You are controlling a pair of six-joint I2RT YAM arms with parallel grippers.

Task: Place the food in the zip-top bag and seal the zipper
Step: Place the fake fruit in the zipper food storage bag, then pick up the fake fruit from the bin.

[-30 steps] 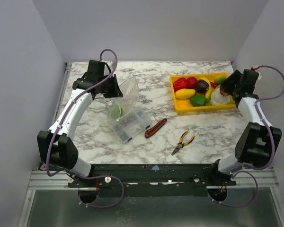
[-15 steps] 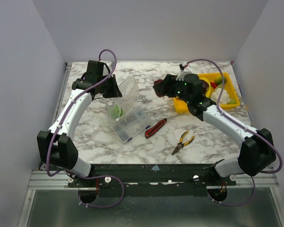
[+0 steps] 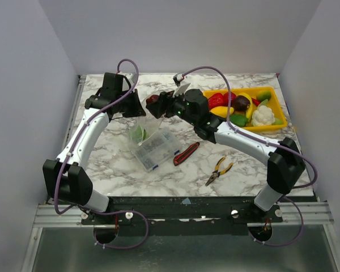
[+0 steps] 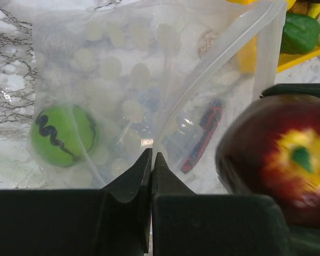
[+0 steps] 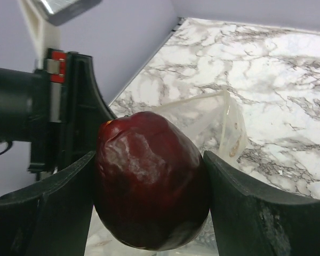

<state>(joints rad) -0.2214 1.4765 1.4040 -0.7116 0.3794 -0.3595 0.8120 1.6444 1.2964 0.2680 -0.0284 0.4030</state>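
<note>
My left gripper (image 3: pixel 137 107) is shut on the rim of the clear zip-top bag (image 3: pixel 151 112) and holds its mouth up and open over the table. In the left wrist view my left gripper (image 4: pixel 152 156) pinches the film, the zipper (image 4: pixel 224 57) runs up to the right, and a green ball (image 4: pixel 64 136) lies inside the bag. My right gripper (image 3: pixel 156 104) is shut on a dark maroon fruit (image 5: pixel 149 205) right at the bag's mouth (image 5: pixel 213 114); the fruit also shows in the left wrist view (image 4: pixel 282 160). More food, with a cauliflower (image 3: pixel 263 115), lies in the tray.
A yellow tray (image 3: pixel 245 130) with red, yellow, green and maroon pieces stands at the back right. A clear compartment box (image 3: pixel 156 148) sits below the bag. A red-black knife (image 3: pixel 186 153) and pliers (image 3: pixel 218 170) lie in the middle front.
My right arm swung from the yellow tray leftward across the table, carrying the dark maroon fruit to the bag's mouth. The left arm and the bag stayed put.
</note>
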